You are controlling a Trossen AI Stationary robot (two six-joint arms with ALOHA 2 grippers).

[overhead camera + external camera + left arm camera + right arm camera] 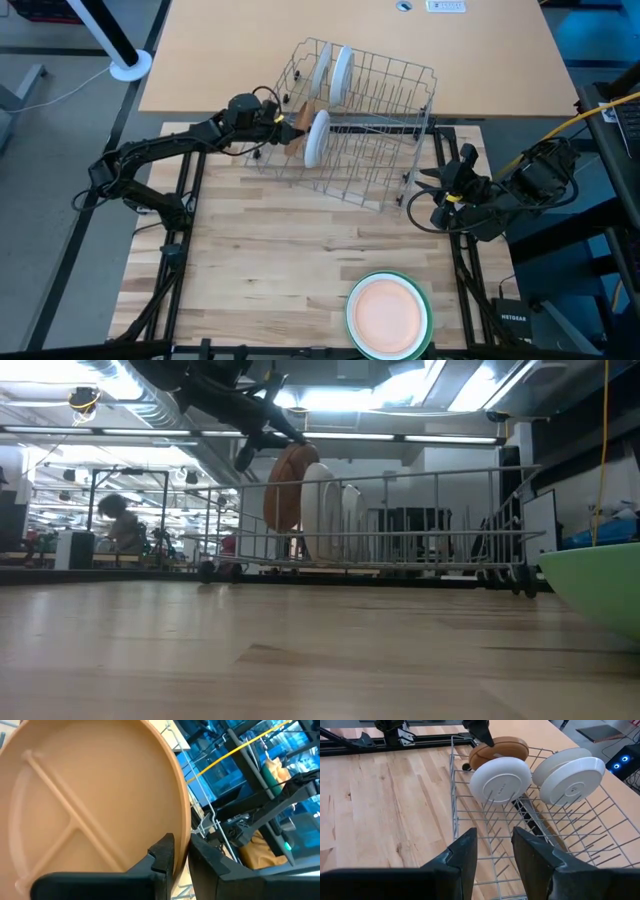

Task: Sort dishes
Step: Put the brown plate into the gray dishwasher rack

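Note:
A brown divided plate (90, 795) stands on edge at the left end of the grey wire rack (380, 110). It also shows in the high view (298, 126) and the low view (285, 490). My left gripper (288, 120) is shut on its rim. A white plate (316, 138) stands on edge in the rack right beside it. Two more white plates (335, 70) stand in the rack's far part. My right gripper (495, 850) is open and empty, over the rack's right end (430, 188). A tan plate (388, 310) lies in a large green plate (425, 300) at the near edge. My left gripper pinches the brown plate's rim (184, 840) between its two fingers, one on the divided face and one on the back. In the low view the fingers (262, 442) come slanting down from the table's left onto the upper rim. The plate stands upright; rack wires hide its lower edge.
The rack lies askew across the table's far middle, partly on the tan tabletop (480, 60) behind. The wooden board (260, 260) lies between the rack and the stacked plates. The green plate's rim (600, 585) fills the low view's right. A person (120, 525) sits far behind.

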